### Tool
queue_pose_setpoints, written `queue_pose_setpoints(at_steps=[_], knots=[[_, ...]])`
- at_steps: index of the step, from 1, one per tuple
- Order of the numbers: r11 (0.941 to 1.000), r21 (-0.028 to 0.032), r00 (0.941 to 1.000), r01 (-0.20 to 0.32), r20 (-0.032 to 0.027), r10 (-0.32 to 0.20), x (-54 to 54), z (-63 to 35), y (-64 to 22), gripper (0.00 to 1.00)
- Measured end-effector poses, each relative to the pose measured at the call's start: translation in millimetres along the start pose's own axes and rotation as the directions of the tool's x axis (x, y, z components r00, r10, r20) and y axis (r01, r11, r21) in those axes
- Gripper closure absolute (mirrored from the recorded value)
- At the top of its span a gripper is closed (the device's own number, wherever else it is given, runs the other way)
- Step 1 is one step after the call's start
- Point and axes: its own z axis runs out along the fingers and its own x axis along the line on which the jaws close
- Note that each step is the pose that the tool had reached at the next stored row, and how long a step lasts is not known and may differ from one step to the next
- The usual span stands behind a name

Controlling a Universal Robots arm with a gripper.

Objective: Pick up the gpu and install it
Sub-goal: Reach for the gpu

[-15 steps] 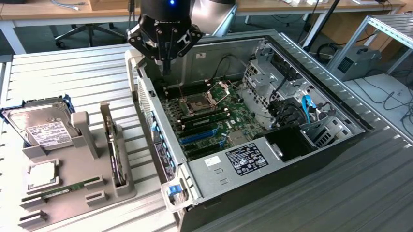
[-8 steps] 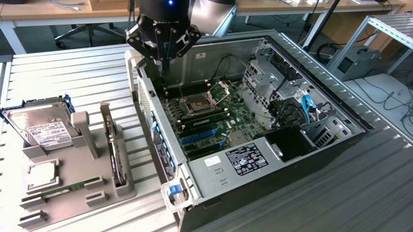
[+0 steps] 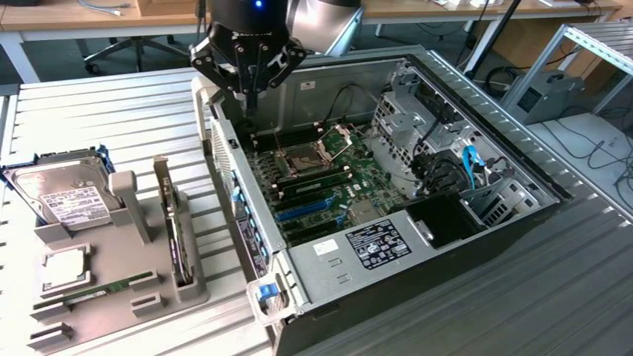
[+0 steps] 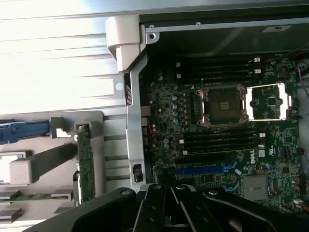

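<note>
The gpu (image 3: 174, 230) stands on edge in a slot of the grey holder (image 3: 118, 267), on the exterior view's left beside the open computer case (image 3: 514, 170). From the wrist view the gpu (image 4: 86, 164) appears as a thin green edge. My gripper (image 3: 250, 104) hangs shut and empty over the case's back corner, above the motherboard (image 3: 316, 185) and well apart from the gpu. In the wrist view the gripper (image 4: 166, 192) has its black links closed together over the board near the blue card slot (image 4: 200, 170).
The holder also carries a silver hard drive (image 3: 64, 196), a square processor (image 3: 64, 268) and a slim RAM stick (image 3: 99, 289). Drive cages and cables (image 3: 465, 167) fill the case's far side. A metal frame (image 3: 583, 44) stands at the back on the exterior view's right.
</note>
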Motion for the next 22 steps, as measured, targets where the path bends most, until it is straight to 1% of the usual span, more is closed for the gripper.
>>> queue_pose_setpoints(at_steps=[22], knots=[[1.0000,0.0000,1.0000,0.000,-0.0001,0.000,5.6,-0.2,-0.4,0.89]])
